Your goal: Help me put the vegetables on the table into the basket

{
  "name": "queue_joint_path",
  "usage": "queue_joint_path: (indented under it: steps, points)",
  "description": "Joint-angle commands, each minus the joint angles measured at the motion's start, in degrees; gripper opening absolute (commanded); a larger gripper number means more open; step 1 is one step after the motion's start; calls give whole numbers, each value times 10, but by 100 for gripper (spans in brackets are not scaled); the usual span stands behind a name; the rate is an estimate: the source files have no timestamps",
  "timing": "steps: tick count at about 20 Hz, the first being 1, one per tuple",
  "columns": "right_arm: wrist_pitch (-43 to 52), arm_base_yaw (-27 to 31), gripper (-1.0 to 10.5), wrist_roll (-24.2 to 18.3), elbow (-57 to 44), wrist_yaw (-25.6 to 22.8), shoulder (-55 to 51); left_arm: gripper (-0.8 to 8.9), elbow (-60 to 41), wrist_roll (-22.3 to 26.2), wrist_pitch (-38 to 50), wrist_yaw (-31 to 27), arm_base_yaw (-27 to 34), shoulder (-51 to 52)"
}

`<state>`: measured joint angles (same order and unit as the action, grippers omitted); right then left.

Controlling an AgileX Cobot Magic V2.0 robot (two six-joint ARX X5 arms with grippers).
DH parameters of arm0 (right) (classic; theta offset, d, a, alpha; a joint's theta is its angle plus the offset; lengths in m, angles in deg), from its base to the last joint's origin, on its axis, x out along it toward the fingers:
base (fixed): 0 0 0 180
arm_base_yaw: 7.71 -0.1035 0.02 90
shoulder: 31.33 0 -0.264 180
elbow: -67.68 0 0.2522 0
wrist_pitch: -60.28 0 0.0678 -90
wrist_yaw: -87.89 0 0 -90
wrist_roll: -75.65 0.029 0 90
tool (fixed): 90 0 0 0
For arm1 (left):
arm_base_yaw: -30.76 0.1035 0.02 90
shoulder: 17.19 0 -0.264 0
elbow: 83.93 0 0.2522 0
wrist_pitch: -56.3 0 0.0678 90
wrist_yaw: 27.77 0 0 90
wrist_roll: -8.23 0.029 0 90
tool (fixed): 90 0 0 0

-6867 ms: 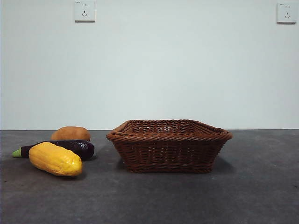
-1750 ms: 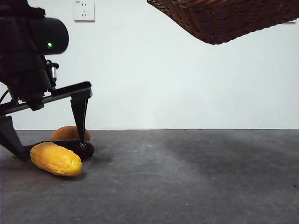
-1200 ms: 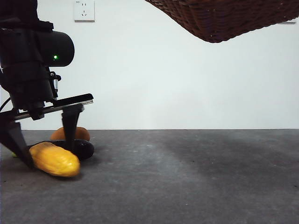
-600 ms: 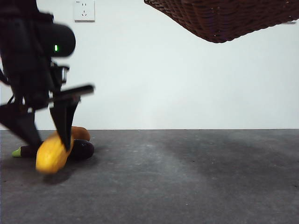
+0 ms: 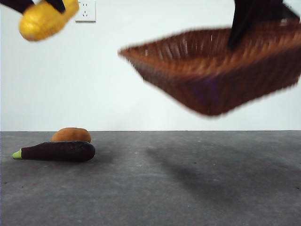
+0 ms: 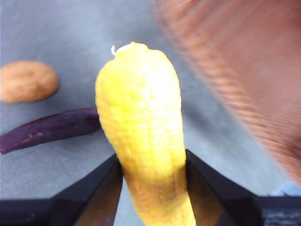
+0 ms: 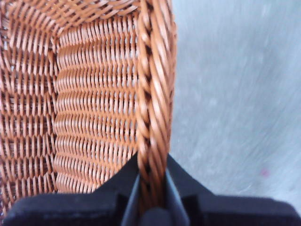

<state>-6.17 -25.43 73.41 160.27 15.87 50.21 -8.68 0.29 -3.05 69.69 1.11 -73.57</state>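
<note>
My left gripper is shut on the yellow corn cob, held high in the air; in the front view the corn cob hangs at the top left with black jaw tips around it. My right gripper is shut on the braided rim of the wicker basket. The basket floats tilted and blurred above the table's right half. On the table at the left lie the purple eggplant and, just behind it, the potato.
Two wall sockets show on the white wall behind, one beside the raised corn. The basket casts a shadow on the grey table below it.
The left gripper has lifted the corn from the table to the top of the picture. The basket has dropped lower and moved left, now tilted and blurred. Eggplant and potato stay put.
</note>
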Motion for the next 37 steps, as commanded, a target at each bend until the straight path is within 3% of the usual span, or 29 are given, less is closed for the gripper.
queue_joint_path:
  steps: [1,6,10,14,18,19,21,22,31,37]
  points:
    - [39,-16,-12,40,-49,10,11,-8,0,30,-7,1,-31,18]
    - [134,-70,-12,104,-131,20,15,-8,0,62,17,11,-137,-24]
    - [137,-97,-12,117,-134,20,16,-8,0,132,92,37,-209,-135]
    - [136,-109,-12,125,-133,21,16,-8,0,176,127,64,-235,-234]
    - [136,-109,-12,125,-134,22,16,3,0,202,118,65,-236,-297]
    - [137,-109,-12,125,-133,22,16,67,0,202,118,67,-236,-301]
    - [137,-109,-12,124,-133,21,16,442,0,202,118,94,-236,-300]
    - [137,-109,-12,123,-133,22,16,556,0,202,117,103,-236,-300]
    - [136,-107,-12,110,-134,-2,16,558,50,205,68,104,-212,-241]
    - [136,-99,-12,106,-133,7,16,558,93,229,27,70,-90,-146]
